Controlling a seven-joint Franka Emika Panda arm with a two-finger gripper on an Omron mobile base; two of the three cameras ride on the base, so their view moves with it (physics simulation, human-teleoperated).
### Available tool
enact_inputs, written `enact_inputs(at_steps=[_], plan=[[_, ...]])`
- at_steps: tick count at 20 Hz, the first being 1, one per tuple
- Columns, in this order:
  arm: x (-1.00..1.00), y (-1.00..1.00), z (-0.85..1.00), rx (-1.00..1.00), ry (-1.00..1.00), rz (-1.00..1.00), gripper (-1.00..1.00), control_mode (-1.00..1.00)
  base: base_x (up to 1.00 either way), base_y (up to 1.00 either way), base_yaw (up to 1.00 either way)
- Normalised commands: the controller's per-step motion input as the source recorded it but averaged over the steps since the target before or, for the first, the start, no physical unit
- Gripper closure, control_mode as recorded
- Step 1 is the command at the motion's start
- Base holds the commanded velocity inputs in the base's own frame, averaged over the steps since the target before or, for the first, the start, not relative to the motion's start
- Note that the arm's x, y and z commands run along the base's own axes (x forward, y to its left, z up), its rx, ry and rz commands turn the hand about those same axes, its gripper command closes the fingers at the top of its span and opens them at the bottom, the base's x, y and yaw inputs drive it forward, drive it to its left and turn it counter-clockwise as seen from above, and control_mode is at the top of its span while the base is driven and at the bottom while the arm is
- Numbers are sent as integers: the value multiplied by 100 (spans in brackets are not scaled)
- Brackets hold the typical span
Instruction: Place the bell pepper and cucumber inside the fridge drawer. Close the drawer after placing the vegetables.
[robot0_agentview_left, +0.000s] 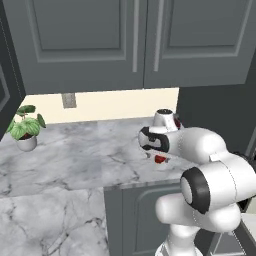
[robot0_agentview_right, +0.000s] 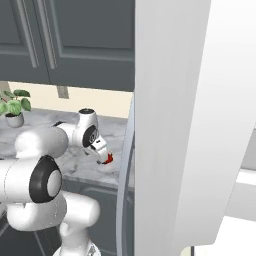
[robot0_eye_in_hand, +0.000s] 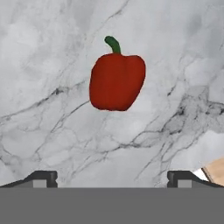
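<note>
The bell pepper (robot0_eye_in_hand: 116, 82) is glossy red with a short green stem. It lies on the marble counter (robot0_eye_in_hand: 52, 52), straight ahead of my gripper (robot0_eye_in_hand: 112, 179). The gripper is open, its two dark fingertips (robot0_eye_in_hand: 41, 178) spread wide with nothing between them, and it hovers above the pepper without touching it. In the base views the hand points down over the counter's front right part. There a bit of the red bell pepper (robot0_agentview_left: 160, 159) (robot0_agentview_right: 107, 159) peeks out just below the gripper (robot0_agentview_right: 102, 150). The cucumber and the fridge drawer are out of view.
A potted plant (robot0_agentview_left: 26, 127) (robot0_agentview_right: 14, 106) stands at the back left of the counter (robot0_agentview_left: 75, 155). The white fridge door (robot0_agentview_right: 175, 125) stands open close on the right of the arm. Grey wall cabinets (robot0_agentview_left: 100, 40) hang above. The counter's front edge (robot0_agentview_left: 145, 184) lies near the pepper.
</note>
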Motion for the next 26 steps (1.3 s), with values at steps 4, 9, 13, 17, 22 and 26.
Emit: enact_inputs(at_steps=[4, 9, 13, 17, 22, 26], plan=[[46, -36, -27, 0, 11, -4, -100, -100, 0, 0, 0], [-21, -3, -42, 0, -4, -3, -100, -100, 0, 0, 0], [-1, -5, -34, 0, -12, -2, -100, -100, 0, 0, 0], [9, -5, -28, 0, -6, -3, -100, -100, 0, 0, 0], [30, -5, -17, 0, 0, -4, -100, -100, 0, 0, 0], [28, -1, -14, 0, 0, -3, -100, -100, 0, 0, 0]])
